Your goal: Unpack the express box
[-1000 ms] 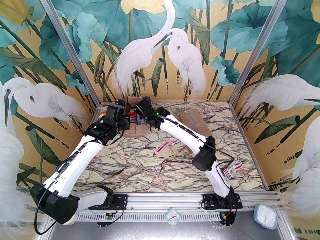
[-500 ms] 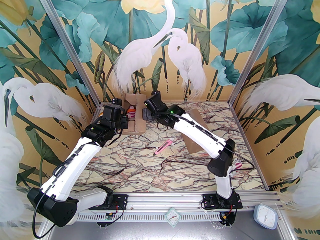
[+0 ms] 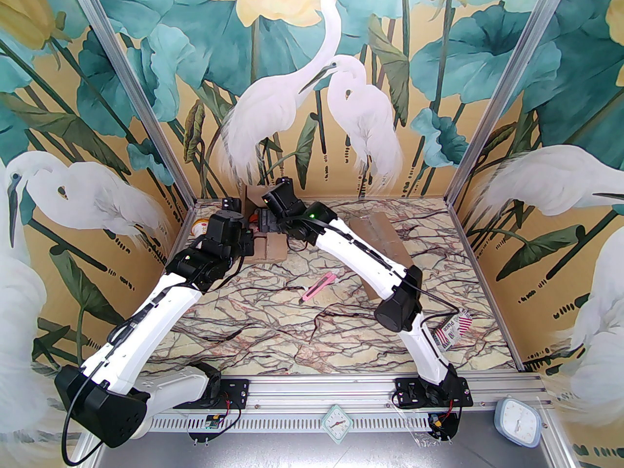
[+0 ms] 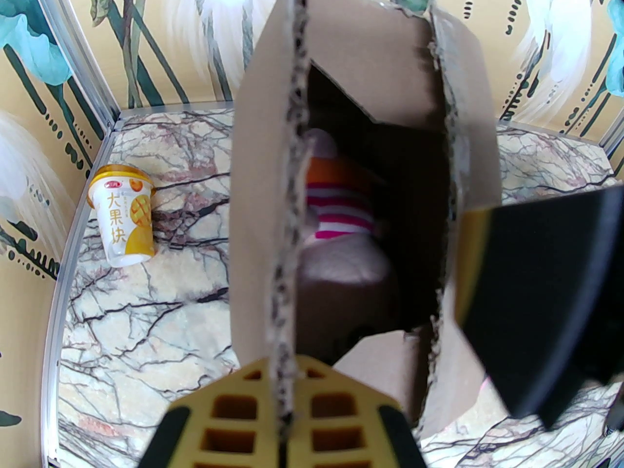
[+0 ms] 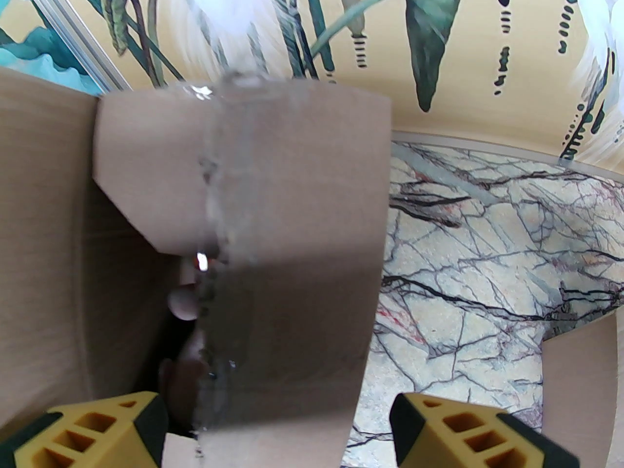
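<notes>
The brown express box (image 3: 272, 249) stands at the back left of the table with its top flaps open. My left gripper (image 4: 285, 407) is shut on the torn edge of the box's left flap (image 4: 263, 173) and shows from above (image 3: 248, 240) at the box's left side. Inside lies a plush toy (image 4: 341, 207) with pink and white stripes and an orange band. My right gripper (image 5: 278, 427) is open, its yellow fingers (image 5: 463, 432) straddling the taped right flap (image 5: 292, 212) without closing on it; from above it (image 3: 263, 219) hangs over the box.
A yellow and white yogurt cup (image 4: 124, 217) stands left of the box near the wall. A second cardboard box (image 3: 380, 242) lies at the back right under my right arm. A pink utility knife (image 3: 319, 285) lies mid-table, and a strip of printed tape (image 3: 453, 329) is near the right arm's base.
My right gripper rose and swung right, away from the box, then came back over its right flap. My left gripper has stayed shut on the left flap, shifting slightly.
</notes>
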Controlling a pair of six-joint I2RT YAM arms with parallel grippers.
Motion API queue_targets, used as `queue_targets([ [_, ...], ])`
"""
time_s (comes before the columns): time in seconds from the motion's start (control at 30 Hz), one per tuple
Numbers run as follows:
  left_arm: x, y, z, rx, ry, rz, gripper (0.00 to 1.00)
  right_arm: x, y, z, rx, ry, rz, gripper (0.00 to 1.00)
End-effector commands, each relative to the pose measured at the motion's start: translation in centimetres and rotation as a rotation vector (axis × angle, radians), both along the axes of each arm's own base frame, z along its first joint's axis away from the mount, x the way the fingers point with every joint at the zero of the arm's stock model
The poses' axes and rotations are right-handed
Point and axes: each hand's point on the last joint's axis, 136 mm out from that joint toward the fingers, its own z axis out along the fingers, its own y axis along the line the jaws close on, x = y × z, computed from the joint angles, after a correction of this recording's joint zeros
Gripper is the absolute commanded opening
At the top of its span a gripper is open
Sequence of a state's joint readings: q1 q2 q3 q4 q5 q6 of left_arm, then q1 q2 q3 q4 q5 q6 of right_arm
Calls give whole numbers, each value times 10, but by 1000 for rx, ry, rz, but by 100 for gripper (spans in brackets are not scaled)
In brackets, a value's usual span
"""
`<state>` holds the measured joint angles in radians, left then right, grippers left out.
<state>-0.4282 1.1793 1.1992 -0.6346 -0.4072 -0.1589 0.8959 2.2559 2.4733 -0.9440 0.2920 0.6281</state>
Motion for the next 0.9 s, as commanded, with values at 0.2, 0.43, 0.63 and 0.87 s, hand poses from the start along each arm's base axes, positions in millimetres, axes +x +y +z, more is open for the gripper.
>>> queue_targets([
  [0.2,3,-5,28,-50,-127,16,0,2,11,-26,6,33,-6,90],
  [0.43,1,6,24,16,-119,51,0,3,-13,-24,-104,-4,-63,86],
  [0.63,-2,13,27,47,-130,69,0,-2,-40,-12,-169,-47,-102,85],
  [0.87,-4,16,30,62,-137,70,0,-17,-71,11,-97,-81,-139,84],
])
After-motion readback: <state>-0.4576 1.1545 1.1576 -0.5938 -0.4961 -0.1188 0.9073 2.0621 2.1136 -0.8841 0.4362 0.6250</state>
